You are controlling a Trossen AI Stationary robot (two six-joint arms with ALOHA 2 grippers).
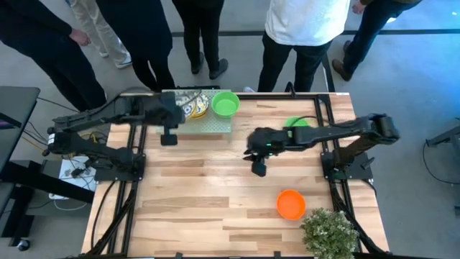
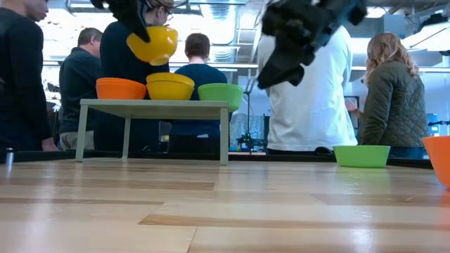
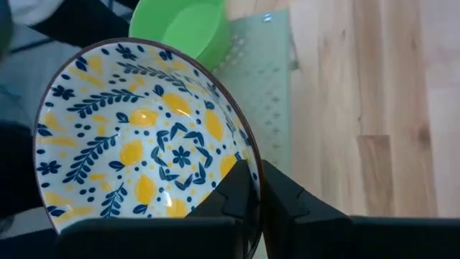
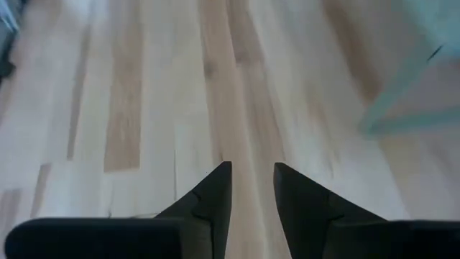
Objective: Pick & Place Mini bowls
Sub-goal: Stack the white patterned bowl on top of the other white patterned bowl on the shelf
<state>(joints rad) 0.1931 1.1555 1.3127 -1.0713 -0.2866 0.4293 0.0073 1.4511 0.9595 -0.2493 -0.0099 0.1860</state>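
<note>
My left gripper (image 1: 178, 114) is shut on a white mini bowl with a blue-yellow floral inside (image 3: 136, 144) and a yellow outside (image 2: 153, 43), held above a pale green stand (image 2: 155, 107) at the table's far side. On the stand sit an orange bowl (image 2: 121, 88), a yellow-sided bowl (image 2: 169, 86) and a green bowl (image 1: 225, 104). My right gripper (image 1: 259, 164) hangs over the table's middle, narrowly open and empty (image 4: 253, 180). Another green bowl (image 2: 361, 154) and an orange bowl (image 1: 291, 203) rest on the table. My left gripper pinches the floral bowl's rim (image 3: 246, 151), one finger (image 3: 237, 188) inside the bowl and one (image 3: 287, 198) outside. The bowl is lifted clear above the stand and tilted, hanging below the gripper (image 2: 133, 15).
A bushy green plant (image 1: 328, 230) stands at the near right corner. Several people stand beyond the far edge. The green bowl on the table (image 1: 296, 124) lies partly under my right arm. Bare wood lies across the middle and left of the table.
</note>
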